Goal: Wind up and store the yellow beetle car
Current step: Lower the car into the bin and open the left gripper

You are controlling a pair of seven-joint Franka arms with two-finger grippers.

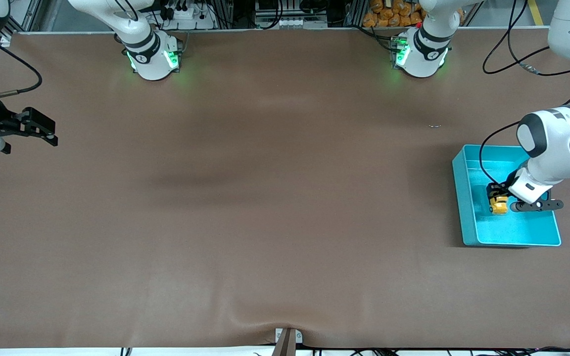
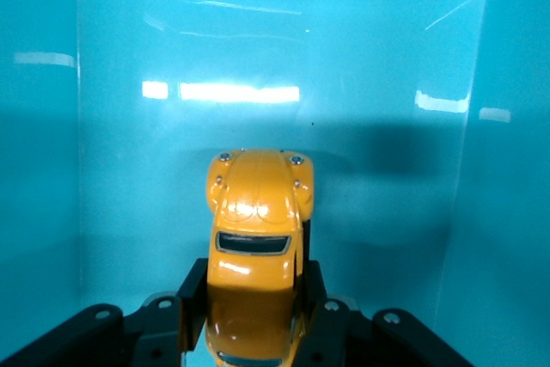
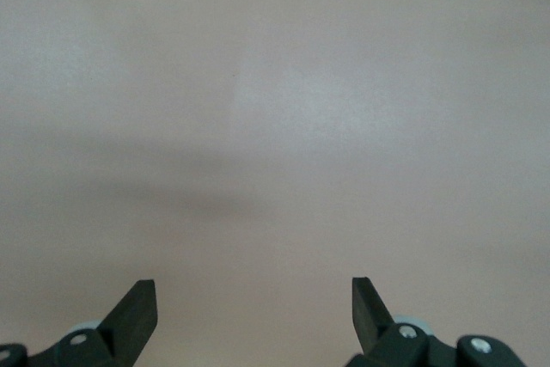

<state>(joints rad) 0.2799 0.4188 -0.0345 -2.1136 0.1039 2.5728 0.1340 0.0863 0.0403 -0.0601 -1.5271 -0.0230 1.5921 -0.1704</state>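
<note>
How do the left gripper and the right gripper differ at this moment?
The left gripper is shut on the car; the right gripper is open and holds nothing. The left gripper is inside the bin, at the left arm's end of the table; the right gripper hangs over the bare table at the right arm's end, where its arm waits. Both have two black fingers.

Both arms are glossy white with black joint bands and round dark-grey caps. Green lights glow on the two bases, at 11 and 1 o'clock on the tabletop. Black cables trail along each arm. The left tool (image 1: pixel 494 198) and right tool (image 1: pixel 50 134) are matte black with silver screws.
</note>
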